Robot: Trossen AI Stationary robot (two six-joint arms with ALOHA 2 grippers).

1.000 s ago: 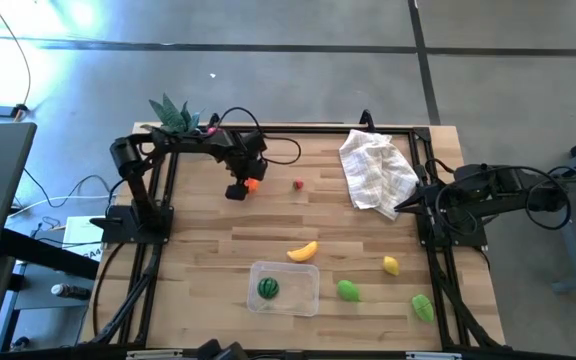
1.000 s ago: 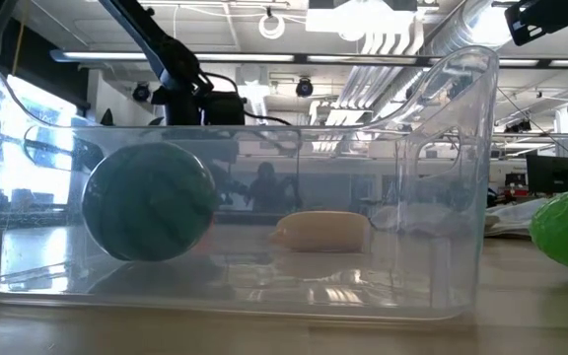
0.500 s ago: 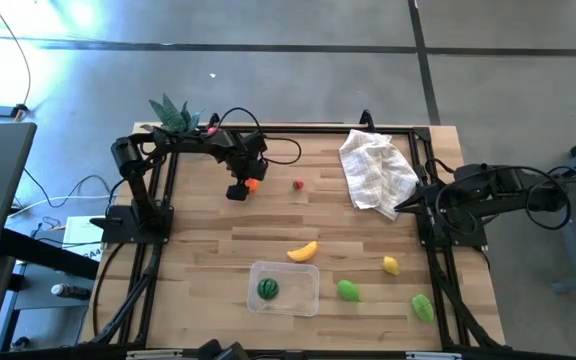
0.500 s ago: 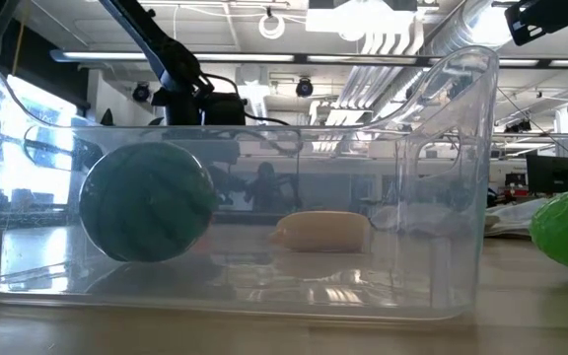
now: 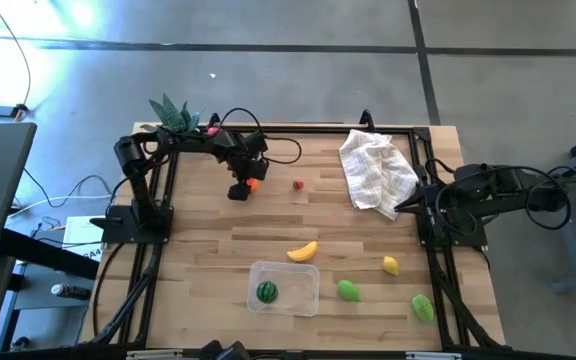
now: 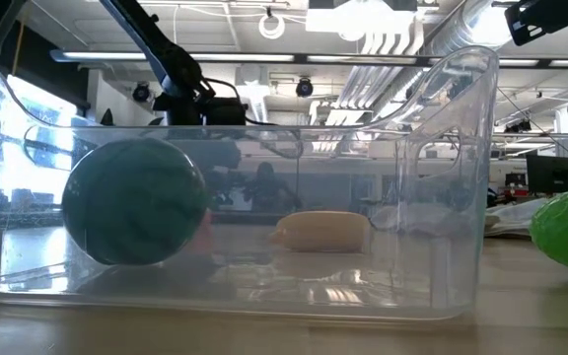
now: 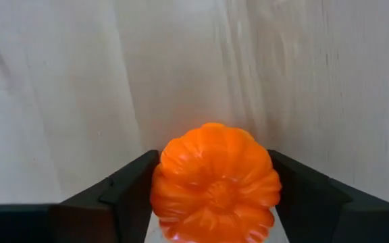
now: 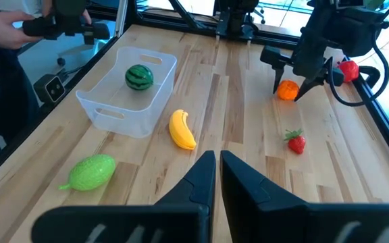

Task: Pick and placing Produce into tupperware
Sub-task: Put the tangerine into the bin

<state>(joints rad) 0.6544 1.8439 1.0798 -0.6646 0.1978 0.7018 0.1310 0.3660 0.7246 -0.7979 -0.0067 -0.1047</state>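
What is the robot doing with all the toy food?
It is putting toy produce into a clear tupperware. The left gripper is down at the far side of the table with its fingers on either side of a small orange pumpkin. A toy watermelon already sits in the tupperware. A banana, a lemon, a strawberry and two green pieces lie on the table. The right gripper waits, shut.

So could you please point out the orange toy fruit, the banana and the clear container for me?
orange toy fruit [image 7: 215, 182]: left wrist view, middle of its ribbed face.
banana [image 5: 303, 251]: high view, middle of its curved body.
clear container [image 8: 103, 115]: right wrist view, on its near end wall.
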